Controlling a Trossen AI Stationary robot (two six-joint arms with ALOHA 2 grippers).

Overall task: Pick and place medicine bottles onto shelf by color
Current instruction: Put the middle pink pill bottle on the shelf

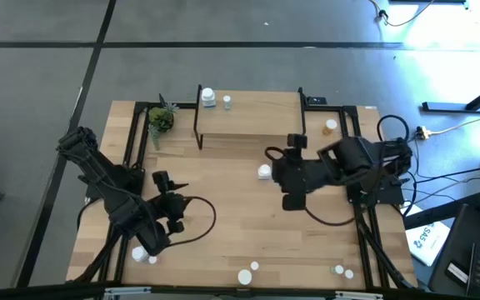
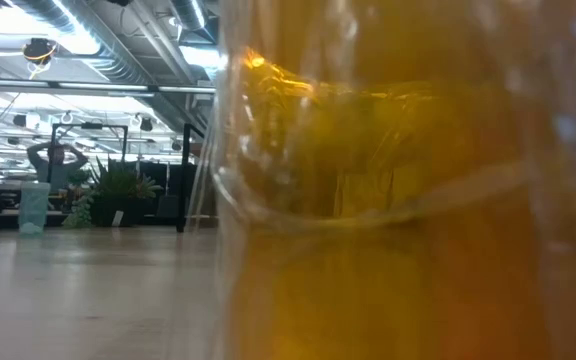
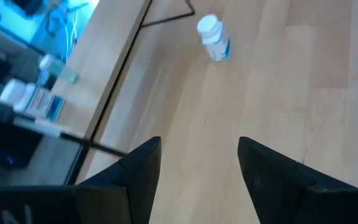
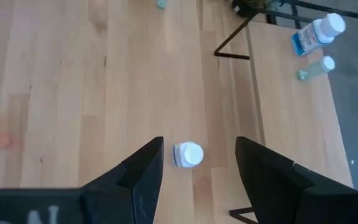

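Observation:
A white medicine bottle stands on the table in front of the shelf. My right gripper hangs open above it, fingers clear of it, near mid-table. My left gripper is open and holds nothing, left of centre; the same bottle shows farther off in its wrist view. On the shelf's left end stand a white bottle with a blue label and a pale green one. An orange bottle stands on the table right of the shelf.
A small potted plant stands left of the shelf. More bottles stand along the near edge, at near left and near right. An orange bottle right at the lens fills most of the low view. Cables trail from both arms.

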